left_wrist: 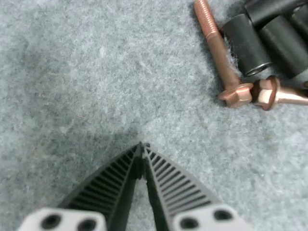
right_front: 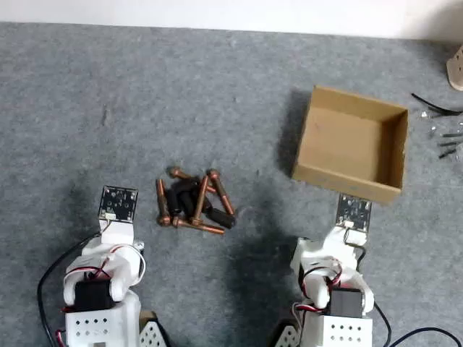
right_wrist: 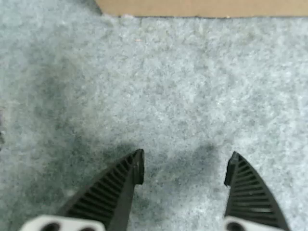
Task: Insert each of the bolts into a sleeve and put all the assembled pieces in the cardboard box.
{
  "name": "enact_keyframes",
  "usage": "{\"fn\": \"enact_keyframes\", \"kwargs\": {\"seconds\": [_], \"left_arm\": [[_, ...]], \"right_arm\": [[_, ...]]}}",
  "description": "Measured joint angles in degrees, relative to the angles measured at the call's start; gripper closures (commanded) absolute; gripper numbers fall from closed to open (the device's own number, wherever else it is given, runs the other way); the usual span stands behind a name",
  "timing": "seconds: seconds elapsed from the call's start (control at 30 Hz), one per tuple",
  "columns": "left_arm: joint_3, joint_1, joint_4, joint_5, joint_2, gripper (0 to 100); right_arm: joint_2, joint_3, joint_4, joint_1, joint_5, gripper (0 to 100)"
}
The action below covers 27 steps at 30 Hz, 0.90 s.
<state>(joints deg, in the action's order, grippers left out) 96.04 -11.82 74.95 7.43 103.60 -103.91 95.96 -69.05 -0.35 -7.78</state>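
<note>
Several copper bolts [right_front: 200, 199] and black sleeves [right_front: 185, 196] lie in a heap on the grey carpet near the middle of the high view. The open cardboard box [right_front: 395, 154] stands to their right, with nothing inside. My left gripper [left_wrist: 143, 149] is shut with nothing in it, low over bare carpet, a short way from two bolt heads [left_wrist: 237, 94] and a black sleeve [left_wrist: 246, 49]. In the high view the left arm [right_front: 116, 217] sits left of the heap. My right gripper [right_wrist: 185, 168] is open over bare carpet, just short of the box wall [right_wrist: 202, 7]; its arm [right_front: 347, 231] is below the box.
Loose black wires and small metal parts [right_front: 443, 134] lie at the right edge beyond the box. A pale object [right_front: 456, 66] sits at the top right corner. Grey carpet [right_front: 108, 94] covers the whole table.
</note>
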Motion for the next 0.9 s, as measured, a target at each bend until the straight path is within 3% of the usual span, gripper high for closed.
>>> {"fn": "enact_keyframes", "kwargs": {"seconds": [0.4, 0.63, 0.9], "left_arm": [[0.0, 0.0, -0.2, 0.0, 0.0, 99], [0.0, 0.0, -10.8, 0.0, 0.0, 99], [-0.2, 0.0, -11.3, 0.1, 0.0, 99]], "right_arm": [[0.0, 0.0, 0.0, 0.0, 0.0, 74.2], [0.0, 0.0, 0.0, 0.0, 0.0, 74.2], [0.0, 0.0, 0.4, 0.0, 0.0, 74.2]]}}
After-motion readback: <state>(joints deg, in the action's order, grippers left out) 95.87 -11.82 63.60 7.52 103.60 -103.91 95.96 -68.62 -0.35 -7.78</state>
